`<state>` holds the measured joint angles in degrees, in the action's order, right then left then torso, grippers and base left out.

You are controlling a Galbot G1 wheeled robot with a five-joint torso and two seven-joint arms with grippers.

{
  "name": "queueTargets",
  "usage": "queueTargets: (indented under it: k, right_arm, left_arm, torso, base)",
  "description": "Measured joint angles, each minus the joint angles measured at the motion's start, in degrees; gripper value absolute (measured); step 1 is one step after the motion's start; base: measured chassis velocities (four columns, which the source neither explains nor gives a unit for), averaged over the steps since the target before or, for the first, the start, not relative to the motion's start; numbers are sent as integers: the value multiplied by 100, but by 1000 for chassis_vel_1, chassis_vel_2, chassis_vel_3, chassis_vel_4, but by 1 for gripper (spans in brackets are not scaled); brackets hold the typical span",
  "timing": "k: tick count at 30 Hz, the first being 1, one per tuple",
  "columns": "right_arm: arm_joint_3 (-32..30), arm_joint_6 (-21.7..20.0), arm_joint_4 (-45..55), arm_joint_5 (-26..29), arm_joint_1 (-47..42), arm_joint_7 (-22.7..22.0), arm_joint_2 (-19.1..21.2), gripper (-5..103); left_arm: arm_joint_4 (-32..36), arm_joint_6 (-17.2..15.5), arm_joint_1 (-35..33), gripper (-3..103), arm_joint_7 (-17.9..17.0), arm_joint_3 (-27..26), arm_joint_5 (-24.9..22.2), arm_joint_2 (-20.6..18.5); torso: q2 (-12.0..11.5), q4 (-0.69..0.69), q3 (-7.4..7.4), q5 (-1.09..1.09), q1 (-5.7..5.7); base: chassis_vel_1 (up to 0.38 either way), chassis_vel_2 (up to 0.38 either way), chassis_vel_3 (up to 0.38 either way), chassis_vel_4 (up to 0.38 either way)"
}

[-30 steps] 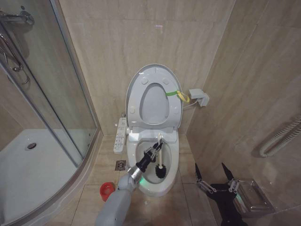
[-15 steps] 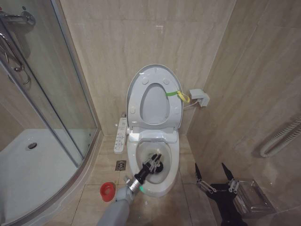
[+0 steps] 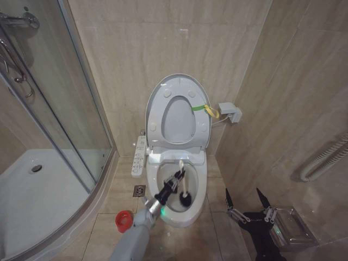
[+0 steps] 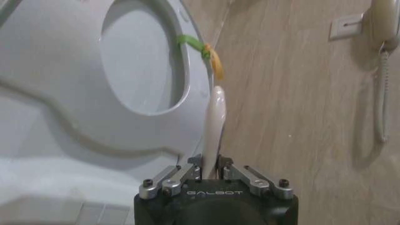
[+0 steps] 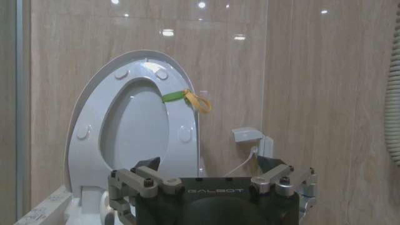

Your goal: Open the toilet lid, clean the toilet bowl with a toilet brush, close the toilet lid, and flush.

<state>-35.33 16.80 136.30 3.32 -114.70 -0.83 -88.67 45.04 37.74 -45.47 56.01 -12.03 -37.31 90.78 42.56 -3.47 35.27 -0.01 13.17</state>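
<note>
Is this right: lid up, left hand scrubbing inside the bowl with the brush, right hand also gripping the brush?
Not quite. In the head view the right hand hangs open beside the toilet bowl, holding nothing. The rest holds: toilet lid up, left hand holds the toilet brush in the bowl.

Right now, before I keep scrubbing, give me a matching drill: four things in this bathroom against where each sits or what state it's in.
Things:
1. toilet lid
2. toilet brush
3. red holder
4. right gripper

States:
a. open, idle beside the toilet
b. head down in the toilet bowl, handle held by the left gripper
c. raised against the wall
d. on the floor tiles, by the shower

Pairs: 1-c, 2-b, 3-d, 4-a
</note>
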Motion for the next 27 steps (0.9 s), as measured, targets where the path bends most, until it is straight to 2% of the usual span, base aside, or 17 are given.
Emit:
queueTargets:
  k: [6,10,11,14,18,23,27]
  right_arm:
    - [0,0,0,0,0,-1,0,100]
    - [-1,0,0,0,0,-2,0,100]
    - [-1,0,0,0,0,-2,0,100]
    - [-1,0,0,0,0,-2,2,100]
    - [0,0,0,0,0,-1,0,100]
    - [0,0,0,0,0,-1,0,100]
    - [0,0,0,0,0,-1,0,100]
  left_arm:
    - [177,-39,-55,16,-15,4,-3,-112]
    - [1035,-47,-118,16,-326,15,153,-279]
    - [1035,-47,-118,16,-326,15,153,-279]
    - [1912,-59,-259,16,-697,61,170,-585]
    - [2372,-110,-459,16,-974,62,225,-866]
    - [2552,-124,-710,16,-1144,-16,333,-1040]
    - [3282,-246,-1233,16,-1458,-105,454,-1238]
  torso:
    - [-1,0,2,1,1]
    - [-1,-4,2,-2,1]
    - [-1,-4,2,-2,1]
    - [-1,-2,2,1,1]
    - [-1,-2,2,1,1]
    - [-1,-1,2,0,1]
    - [-1,-2,1,0,1]
  base:
    - [0,0,0,0]
    - [0,0,0,0]
    - [0,0,0,0]
    - [0,0,0,0]
    - [0,0,0,0]
    - [0,0,0,0]
    - [0,0,0,0]
